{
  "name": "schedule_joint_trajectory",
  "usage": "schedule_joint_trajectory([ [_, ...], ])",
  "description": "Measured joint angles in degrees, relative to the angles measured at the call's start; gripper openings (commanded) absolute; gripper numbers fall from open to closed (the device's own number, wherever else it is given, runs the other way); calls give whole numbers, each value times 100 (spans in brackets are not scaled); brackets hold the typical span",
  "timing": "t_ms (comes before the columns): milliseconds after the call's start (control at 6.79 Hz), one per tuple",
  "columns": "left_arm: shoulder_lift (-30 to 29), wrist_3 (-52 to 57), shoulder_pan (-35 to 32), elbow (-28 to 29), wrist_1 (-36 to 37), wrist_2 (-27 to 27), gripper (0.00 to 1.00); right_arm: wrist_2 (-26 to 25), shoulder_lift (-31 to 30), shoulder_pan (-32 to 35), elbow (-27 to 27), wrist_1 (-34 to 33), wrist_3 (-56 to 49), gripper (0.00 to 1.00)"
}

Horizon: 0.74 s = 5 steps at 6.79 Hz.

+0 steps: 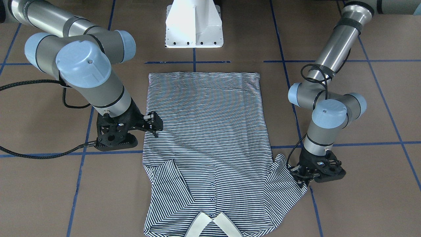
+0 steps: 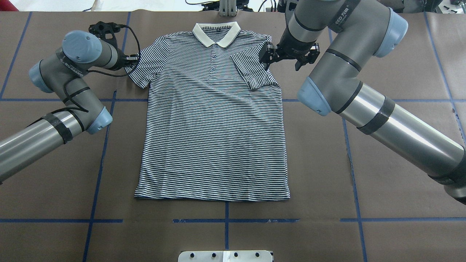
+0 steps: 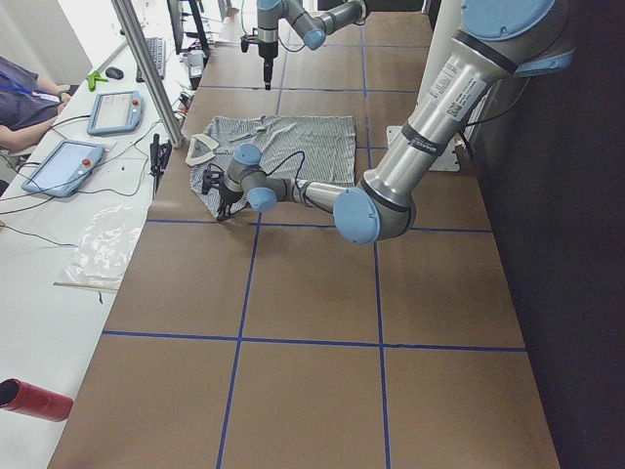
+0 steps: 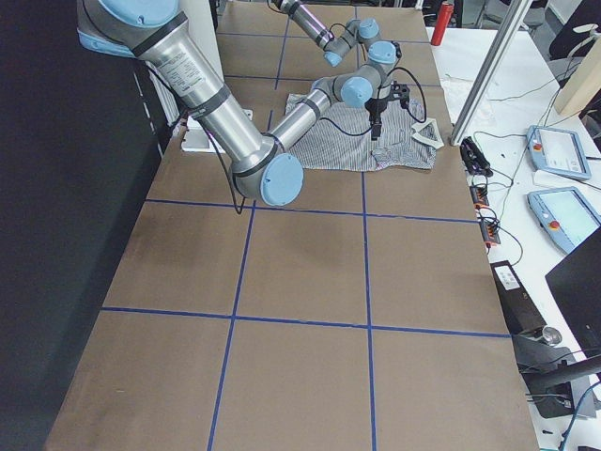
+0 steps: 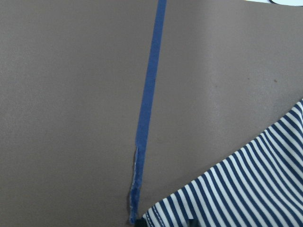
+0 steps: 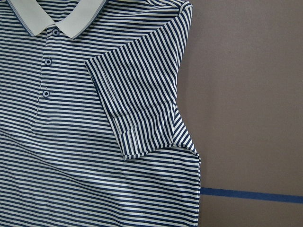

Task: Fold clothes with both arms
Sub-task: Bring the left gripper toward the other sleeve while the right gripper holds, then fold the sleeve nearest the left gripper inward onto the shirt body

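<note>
Tabletop (image 2: 327, 163) bears striped polo (image 2: 211, 138), sleeve (image 2: 253, 71) folded; left end effector (image 1: 299, 176), right end effector (image 1: 156, 127) unclear.

- The grey tubular right arm (image 2: 340, 54), upper right of the overhead view, carries white lettering (image 2: 345, 14). It begins "EED"; the characters after it are too small to make out.
- The grey tubular left arm (image 2: 69, 82), at the left of that view, has a short line of white print (image 2: 74, 69) on its dark band, too blurred to read.
- In both side views, the print on the near arm's silver tube is illegible.
</note>
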Motion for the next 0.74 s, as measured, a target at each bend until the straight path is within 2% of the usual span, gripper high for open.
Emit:
schedule_joint_trajectory([
  [295,-79,6,-20,-171,193,-75,0,2,14,5,-2,9,3,100],
  [589,-270,-125,-34,-1011,1317,-268,0,3,14,8,-4,10,-2,100],
  [737,-527,-482,40,-1186,1756,-308,0,3,-5,8,-7,10,-22,100],
])
